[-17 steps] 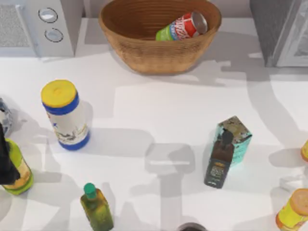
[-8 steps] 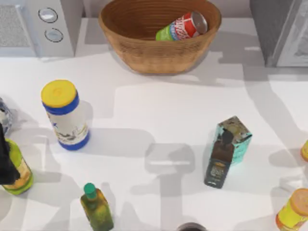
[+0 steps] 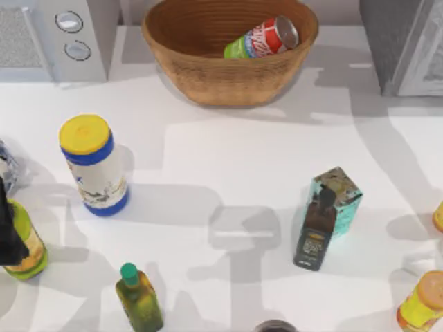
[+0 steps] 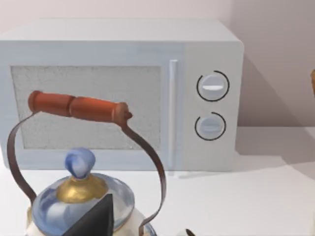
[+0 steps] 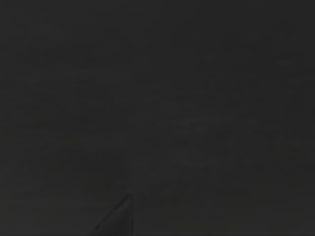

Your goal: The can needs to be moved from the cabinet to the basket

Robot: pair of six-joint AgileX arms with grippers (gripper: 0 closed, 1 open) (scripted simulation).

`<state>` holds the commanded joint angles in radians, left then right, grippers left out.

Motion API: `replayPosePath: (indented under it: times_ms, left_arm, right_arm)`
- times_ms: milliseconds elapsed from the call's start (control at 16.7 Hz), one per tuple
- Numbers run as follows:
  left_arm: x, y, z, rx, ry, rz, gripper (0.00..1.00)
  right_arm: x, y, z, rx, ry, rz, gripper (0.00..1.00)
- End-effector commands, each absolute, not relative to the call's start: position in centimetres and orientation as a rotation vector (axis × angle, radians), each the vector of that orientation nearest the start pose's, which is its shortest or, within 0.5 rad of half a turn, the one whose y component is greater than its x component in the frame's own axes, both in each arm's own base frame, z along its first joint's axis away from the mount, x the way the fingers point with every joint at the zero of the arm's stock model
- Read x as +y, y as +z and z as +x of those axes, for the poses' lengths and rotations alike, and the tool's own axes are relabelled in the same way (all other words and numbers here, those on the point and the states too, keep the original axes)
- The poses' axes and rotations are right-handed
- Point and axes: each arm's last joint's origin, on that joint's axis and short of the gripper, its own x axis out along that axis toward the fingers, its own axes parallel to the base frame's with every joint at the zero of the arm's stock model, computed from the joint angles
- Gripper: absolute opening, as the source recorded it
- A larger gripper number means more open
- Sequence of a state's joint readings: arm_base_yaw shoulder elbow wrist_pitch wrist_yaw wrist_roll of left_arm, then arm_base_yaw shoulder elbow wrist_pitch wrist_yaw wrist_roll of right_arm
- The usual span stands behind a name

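The red can (image 3: 263, 38) with white lettering and a green band lies on its side inside the brown wicker basket (image 3: 208, 83), at the back middle of the table. It leans against the basket's right inner wall, silver top pointing right. The grey cabinet (image 3: 405, 41) stands at the back right corner. My left arm (image 3: 8, 232) hangs dark at the table's left edge, far from the basket, with nothing seen in its grip. The right wrist view is dark.
A grey microwave (image 3: 69, 38) with two knobs stands back left. A yellow-lidded cylinder (image 3: 93, 166), a green bottle (image 3: 138, 297), a dark bottle (image 3: 318, 228) against a teal box (image 3: 342, 194), and an orange-lidded jar (image 3: 422, 301) dot the table. A kettle (image 4: 83, 196) sits by my left wrist.
The can, the basket and the left arm have not moved. Only the shadows on the table near the cabinet have shifted a little.
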<state>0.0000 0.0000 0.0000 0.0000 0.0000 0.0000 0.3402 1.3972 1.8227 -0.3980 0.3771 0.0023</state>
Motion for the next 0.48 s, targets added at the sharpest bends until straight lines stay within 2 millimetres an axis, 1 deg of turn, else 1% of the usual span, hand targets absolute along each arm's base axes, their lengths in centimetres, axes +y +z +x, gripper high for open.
replayPosePath:
  times_ms: [120, 240, 360, 480]
  left_arm:
    - [-0.1, 16.0, 10.6, 0.0, 0.0, 0.0, 1.0]
    - [-0.1, 16.0, 10.6, 0.0, 0.0, 0.0, 1.0]
    - [-0.1, 16.0, 10.6, 0.0, 0.0, 0.0, 1.0]
    - [-0.1, 16.0, 10.6, 0.0, 0.0, 0.0, 1.0]
  right_arm:
    - [8.1, 51.4, 25.5, -0.03, -0.024, -0.004, 1.0]
    - [7.3, 50.4, 24.3, -0.024, -0.025, -0.006, 1.0]
    - [6.3, 48.8, 22.8, -0.015, -0.023, -0.01, 1.0]
    - [5.1, 46.5, 20.9, -0.003, -0.02, -0.012, 1.0]
